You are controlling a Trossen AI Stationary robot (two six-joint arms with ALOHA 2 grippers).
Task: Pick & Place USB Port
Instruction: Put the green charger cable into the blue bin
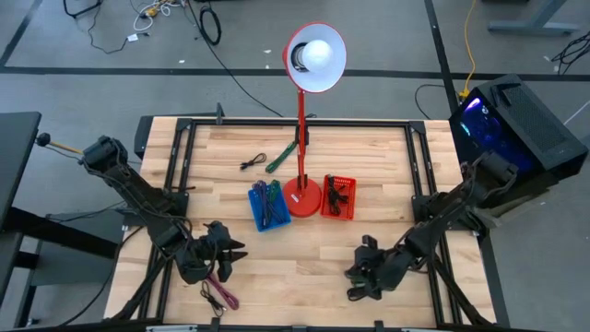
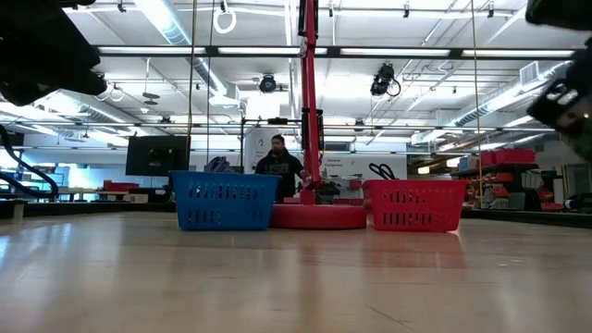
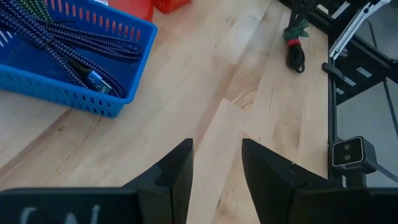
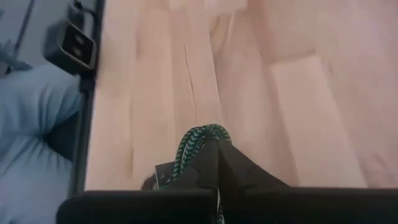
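- Where the bench (image 1: 304, 254) runs toward its near edge, bare wood lies between the two arms; the middle is taken by a red lamp (image 1: 301, 189) with a blue basket (image 1: 268, 207) touching its base on one side and a red basket (image 1: 337, 197) on the other.
- Right gripper (image 4: 214, 146), near the bench's near right corner: fingers pressed together, pinching a green braided cable (image 4: 194, 146). Its loop bulges out just past the fingertips and a strand trails back beneath them.
- Left gripper (image 3: 216, 163), near the near left corner: fingers (image 3: 174, 171) apart by a narrow gap, nothing between them, bare wood below.
- A dark reddish cable (image 1: 219, 293) lies at the near edge, just beside the left gripper.
- Blue basket holds dark braided cables (image 3: 68, 40) with a USB plug (image 3: 98, 81) showing.
- Toward the far edge, left of the lamp pole: a green cable (image 1: 279, 161) and a black cable (image 1: 251, 163), apart from both grippers.
- A person (image 2: 278, 166) stands in the room beyond the bench.
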